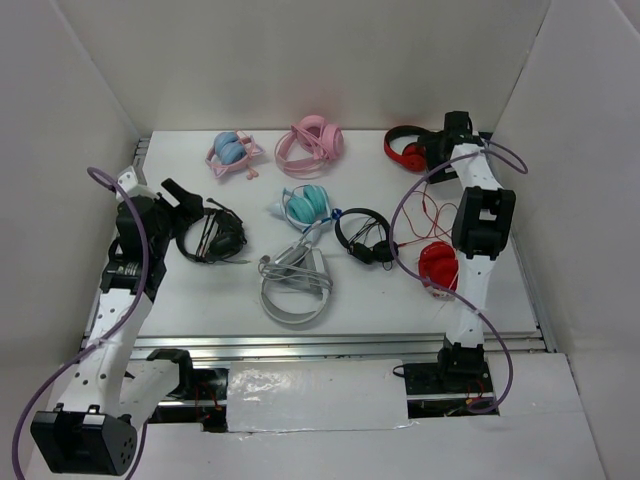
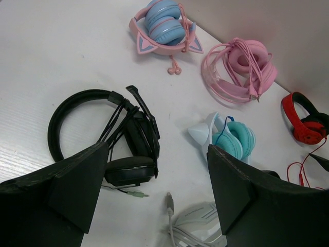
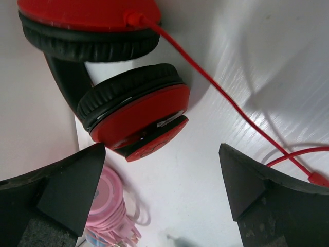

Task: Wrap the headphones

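Headphones (image 1: 403,150) with red cups lie at the upper right of the top view, on the table (image 1: 200,300) close to the back wall. In the right wrist view, one cup is at the top edge. The other cup is near the middle, with its black pad turned up and to the left. The thin red cable (image 3: 221,92) comes out of the upper cup and runs down to the right, where it curves near the edge of the frame. It is loose on the table, not wound.

The right gripper (image 3: 162,154) is just beside the headphones. Its jaws are wide apart and nothing is between them. The lower cup is just in front of the fingers, a little to the left.

The left gripper (image 2: 158,150) is at the left of the top view, over a black headset (image 2: 128,139). Its jaws are also wide apart and grip nothing.

Other pairs lie on the table:
- A pink-and-blue pair (image 1: 233,152) and a pink pair (image 1: 312,140) are at the back.
- A teal pair (image 1: 306,205) and a small black pair (image 1: 362,235) are in the middle.
- A white pair (image 1: 295,285) is lower down.
- A small red pair (image 1: 438,265) is beside the right arm.
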